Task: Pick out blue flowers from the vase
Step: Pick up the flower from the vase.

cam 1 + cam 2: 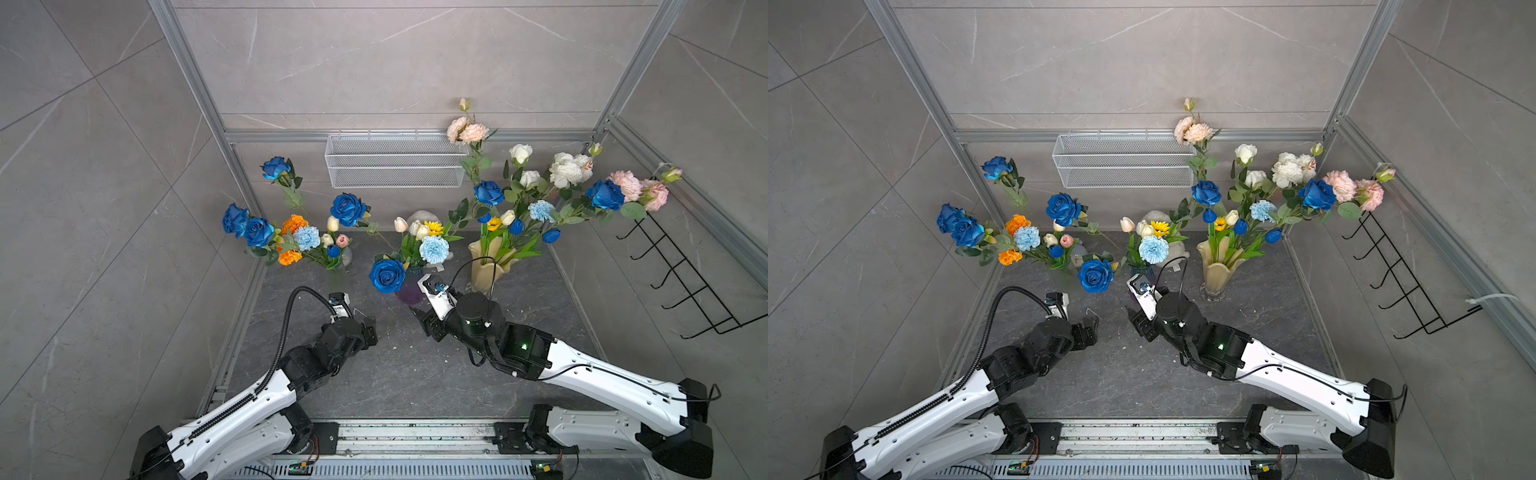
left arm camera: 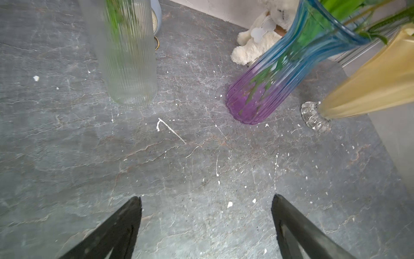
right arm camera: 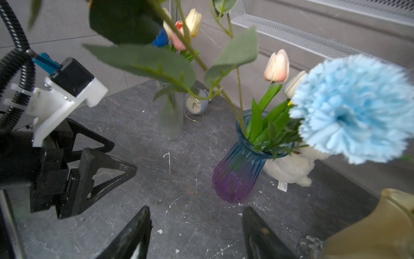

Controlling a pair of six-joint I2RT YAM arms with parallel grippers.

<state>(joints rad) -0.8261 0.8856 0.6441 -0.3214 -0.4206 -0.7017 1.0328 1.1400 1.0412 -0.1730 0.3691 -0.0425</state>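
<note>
The right gripper (image 3: 197,215) hangs empty, jaws partly apart, just before the blue-purple vase (image 3: 237,170). The deep-blue rose (image 1: 387,275) leans from that vase's mouth, stem slanting toward the left gripper (image 2: 206,199), which is wide open, empty and slightly farther off

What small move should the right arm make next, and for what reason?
I would probably ease the right gripper forward to the mouth of the blue-purple vase, to the stem of the blue rose that leans out toward the robot. The jaws stand apart with nothing between them, just short of the vase, so no blue flower is gripped yet.
</note>
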